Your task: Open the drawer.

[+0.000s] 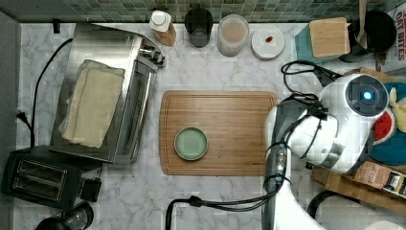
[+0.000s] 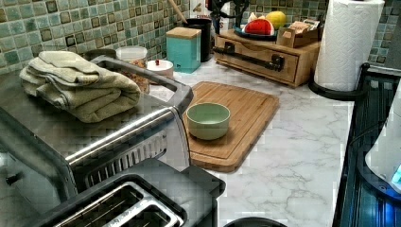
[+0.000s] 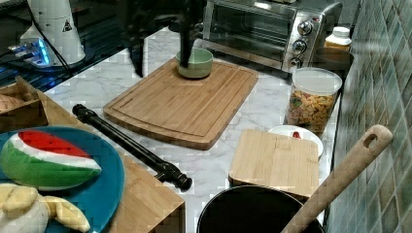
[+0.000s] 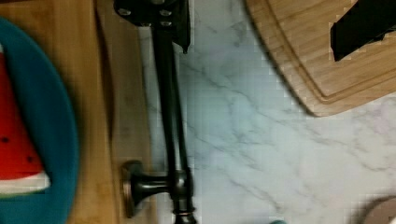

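Here, reading across the top view from its left, a black toaster (image 1: 33,177) and a steel toaster oven (image 1: 136,91) with a folded towel (image 1: 93,103) on its roof stand well apart from the work. In the middle of the marble table (image 1: 215,201) lies the cutting board (image 1: 239,120), carrying a green bowl (image 1: 191,143). Neither is part of the job, and both sit clear of the path a drawer front would take.

Further toward the top view's right, the white arm (image 1: 335,124) leans over the wooden box. The drawer (image 2: 257,66) is in that box, at the top view's right edge of the table. In the left view its front looks flush with the box, so I judge it not yet opened.

The black bar handle (image 4: 170,116) runs along the drawer front on short posts, which leaves a gap behind the bar for a finger to slip into. In the wrist view the gripper (image 4: 259,28) is spread wide and grasps nothing. One of its fingers (image 4: 159,18) is right at the bar, and the other is out over the corner of the cutting board. That placement suits hooking or pinching the bar before pulling away from the box.

On top of the box a blue plate (image 3: 109,179) holds a toy watermelon slice (image 3: 46,158), so a jerky pull could shake them.
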Motion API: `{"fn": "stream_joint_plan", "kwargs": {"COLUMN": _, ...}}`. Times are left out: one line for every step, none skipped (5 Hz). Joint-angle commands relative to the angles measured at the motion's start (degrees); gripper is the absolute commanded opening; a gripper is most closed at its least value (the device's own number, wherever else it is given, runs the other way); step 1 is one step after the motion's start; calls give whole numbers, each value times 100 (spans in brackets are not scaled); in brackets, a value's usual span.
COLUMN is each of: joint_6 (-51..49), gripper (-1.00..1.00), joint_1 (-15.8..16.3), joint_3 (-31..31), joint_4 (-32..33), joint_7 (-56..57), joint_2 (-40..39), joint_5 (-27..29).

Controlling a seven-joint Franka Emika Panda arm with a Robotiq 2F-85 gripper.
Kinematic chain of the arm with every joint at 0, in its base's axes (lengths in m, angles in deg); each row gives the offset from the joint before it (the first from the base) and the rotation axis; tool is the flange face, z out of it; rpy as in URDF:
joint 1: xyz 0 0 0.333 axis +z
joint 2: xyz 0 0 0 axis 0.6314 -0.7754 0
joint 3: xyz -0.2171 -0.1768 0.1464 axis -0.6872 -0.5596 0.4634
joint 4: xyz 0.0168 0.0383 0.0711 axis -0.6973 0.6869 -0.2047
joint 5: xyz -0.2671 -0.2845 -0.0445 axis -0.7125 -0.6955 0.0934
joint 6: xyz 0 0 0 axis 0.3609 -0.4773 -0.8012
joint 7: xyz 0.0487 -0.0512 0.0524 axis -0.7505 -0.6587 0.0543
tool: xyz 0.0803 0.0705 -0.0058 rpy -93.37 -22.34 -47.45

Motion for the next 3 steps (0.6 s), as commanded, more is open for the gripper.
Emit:
{"fn": "stream_joint_plan", "kwargs": {"joint_6": 410, "gripper": 100, "joint_1": -16, "joint_3": 19, "joint_4": -163, "joint_7": 393, "joint_2": -507, "joint_5": -22}}
{"fn": "stream_joint_plan", "kwargs": {"joint_6": 402, "gripper": 100, "joint_1": 35, "joint_3": 24, "joint_4": -155, "joint_7": 223, "joint_2": -538, "joint_5": -385}}
{"fn": "stream_joint_plan", "kwargs": {"joint_6": 512, "gripper": 100, "joint_1": 74, "joint_3": -5, "joint_4": -133, "joint_7": 419, "joint_2": -540, "joint_5": -601}}
